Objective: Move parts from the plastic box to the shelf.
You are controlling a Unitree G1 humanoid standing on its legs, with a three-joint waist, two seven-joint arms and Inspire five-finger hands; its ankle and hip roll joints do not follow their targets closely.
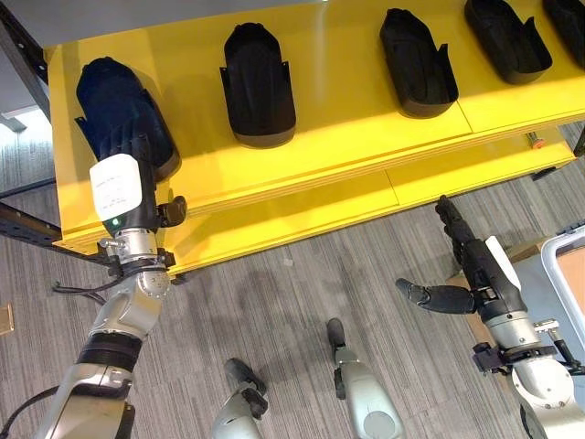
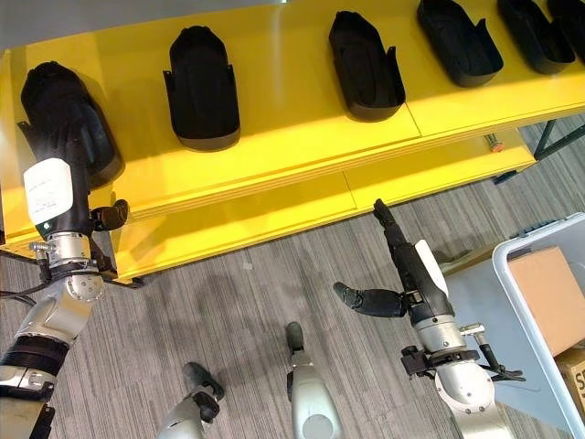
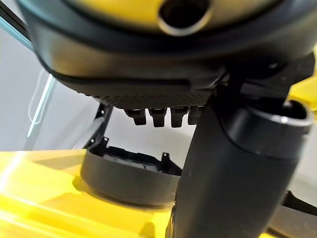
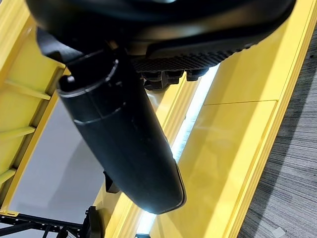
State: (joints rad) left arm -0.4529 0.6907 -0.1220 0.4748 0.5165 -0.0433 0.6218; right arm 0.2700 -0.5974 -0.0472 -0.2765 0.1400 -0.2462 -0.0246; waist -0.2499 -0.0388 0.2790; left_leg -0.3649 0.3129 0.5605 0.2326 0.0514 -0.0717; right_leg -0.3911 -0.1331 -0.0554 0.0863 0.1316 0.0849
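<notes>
Left robot hand (image 1: 128,151) fingers straight over leftmost black part (image 1: 114,101) on yellow shelf (image 1: 338,137); should lift clear without nudging it. Right robot hand (image 1: 475,265) splayed, empty.

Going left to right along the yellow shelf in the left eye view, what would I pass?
The robot's left hand over the first black part → second black part → third → fourth → fifth at the edge.

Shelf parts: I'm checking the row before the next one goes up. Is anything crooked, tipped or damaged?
Nothing stands out. The black parts sit apart in a row on the yellow shelf, none visibly tipped or broken. The left hand is at the leftmost part; the right hand, fingers straight, holds nothing.
</notes>
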